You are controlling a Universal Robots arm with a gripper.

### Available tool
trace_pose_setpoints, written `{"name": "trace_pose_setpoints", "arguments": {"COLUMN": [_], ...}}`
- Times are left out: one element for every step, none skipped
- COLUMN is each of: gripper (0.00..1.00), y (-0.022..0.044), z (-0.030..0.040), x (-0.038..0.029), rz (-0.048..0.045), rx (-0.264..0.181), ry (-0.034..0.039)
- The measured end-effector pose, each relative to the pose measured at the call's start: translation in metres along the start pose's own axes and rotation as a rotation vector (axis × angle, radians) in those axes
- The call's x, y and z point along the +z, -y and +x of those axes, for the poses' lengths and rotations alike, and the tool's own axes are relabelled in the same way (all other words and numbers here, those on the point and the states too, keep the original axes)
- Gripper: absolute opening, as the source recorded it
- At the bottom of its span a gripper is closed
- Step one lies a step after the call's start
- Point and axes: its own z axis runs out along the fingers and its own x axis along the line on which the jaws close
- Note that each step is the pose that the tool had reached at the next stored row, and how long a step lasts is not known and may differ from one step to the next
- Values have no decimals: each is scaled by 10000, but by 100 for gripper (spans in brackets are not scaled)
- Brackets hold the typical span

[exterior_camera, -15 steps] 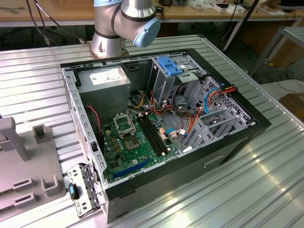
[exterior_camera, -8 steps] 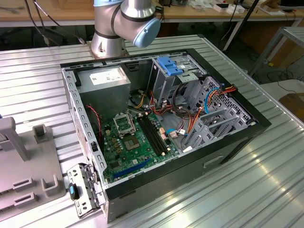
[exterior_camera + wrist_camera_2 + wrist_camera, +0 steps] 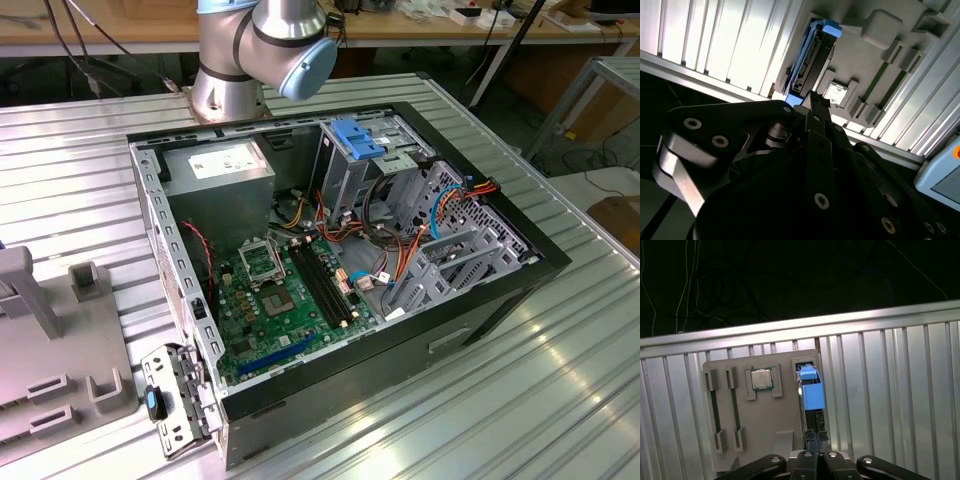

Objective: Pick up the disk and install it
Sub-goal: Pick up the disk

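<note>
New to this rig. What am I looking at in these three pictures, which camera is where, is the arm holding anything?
This is one robot arm standing at a ribbed metal table. The exterior view comes from a camera off the arm: it shows the arm's base, an open computer case lying on its side with its motherboard exposed, and a grey parts tray at the exterior view's left. Both wrist views come from cameras riding on the arm, looking past the black end effector onto that tray. There the disk, dark with bright blue rails, stands on edge in a slot, near a square processor chip. The end effector is right at the disk's end; it is shut and holds nothing. The disk is not yet in the case.
</note>
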Motion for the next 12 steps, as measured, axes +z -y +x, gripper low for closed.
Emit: {"name": "trace_pose_setpoints", "arguments": {"gripper": [11, 11, 11, 11, 11, 17, 30, 30, 36, 42, 48, 48], "y": [-1, -1, -1, -1, -1, -1, -1, -1, -1, -1, -1, -1], "z": [0, 0, 0, 0, 0, 0, 0, 0, 0, 0, 0, 0], "x": [0, 0, 0, 0, 0, 0, 0, 0, 0, 0, 0, 0], "rz": [4, 6, 7, 7, 8, 8, 8, 10, 11, 10, 11, 15], "rx": [0, 0, 0, 0, 0, 0, 0, 0, 0, 0, 0, 0], "ry": [0, 1, 1, 0, 0, 1, 0, 1, 1, 1, 1, 1]}}
